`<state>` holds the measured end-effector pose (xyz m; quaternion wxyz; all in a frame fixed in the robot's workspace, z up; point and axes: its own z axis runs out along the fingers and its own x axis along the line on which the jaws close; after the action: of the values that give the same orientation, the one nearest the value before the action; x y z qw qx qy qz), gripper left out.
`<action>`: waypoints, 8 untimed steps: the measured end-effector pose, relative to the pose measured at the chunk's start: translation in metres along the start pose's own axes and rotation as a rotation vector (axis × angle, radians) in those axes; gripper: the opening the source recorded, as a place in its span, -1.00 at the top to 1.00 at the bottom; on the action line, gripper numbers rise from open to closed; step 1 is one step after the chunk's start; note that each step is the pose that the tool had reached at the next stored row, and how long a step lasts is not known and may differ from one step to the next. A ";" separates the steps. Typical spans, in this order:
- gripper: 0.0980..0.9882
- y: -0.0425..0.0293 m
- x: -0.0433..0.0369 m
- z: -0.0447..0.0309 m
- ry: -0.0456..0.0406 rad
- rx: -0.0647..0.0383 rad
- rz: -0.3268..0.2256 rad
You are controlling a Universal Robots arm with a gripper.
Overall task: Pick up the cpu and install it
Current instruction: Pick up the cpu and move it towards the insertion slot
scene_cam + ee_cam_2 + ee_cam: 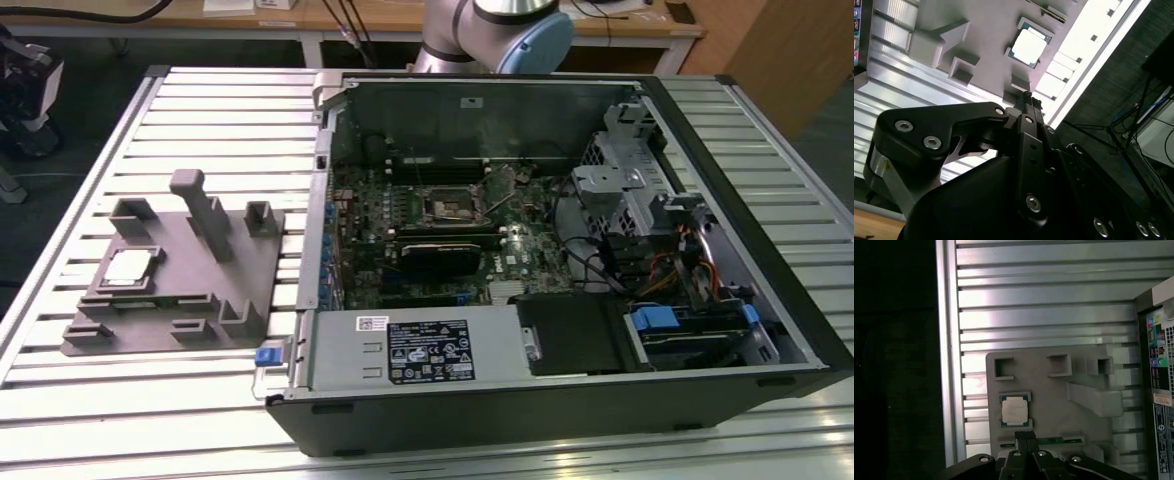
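Slatted metal tabletop [214, 120], with the grey moulded tray [1054, 410] on the exterior view's left and the open computer case [534, 400] on its right. The cpu [1015, 411] sits flat in its tray recess, untouched. In both wrist views the tool [1025, 436] hangs above the tray near the cpu, fingers together and empty.

Risks, my read:
- Going down with the fingers together would hit the chip's top or its frame rather than straddle it.
- An off-centre grip could tilt the cpu in the recess.
- The upright blocks [203, 210] stand close by and could snag a finger.

Also around: the case wall stands between the tray and the socket [447, 207]. A black heatsink [441, 255] and cables crowd that area.
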<state>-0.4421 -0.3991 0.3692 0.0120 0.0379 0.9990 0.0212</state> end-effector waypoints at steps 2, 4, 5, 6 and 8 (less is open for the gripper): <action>0.98 0.0000 0.0001 0.0010 0.0000 0.000 0.000; 0.98 -0.0001 0.0001 0.0020 -0.0001 0.000 0.000; 0.98 -0.0001 0.0002 0.0024 0.0000 0.000 0.000; 0.98 -0.0001 0.0002 0.0030 0.0000 0.000 0.000; 0.98 -0.0002 0.0003 0.0040 -0.0001 0.000 0.000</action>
<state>-0.4424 -0.3991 0.3652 0.0121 0.0379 0.9990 0.0212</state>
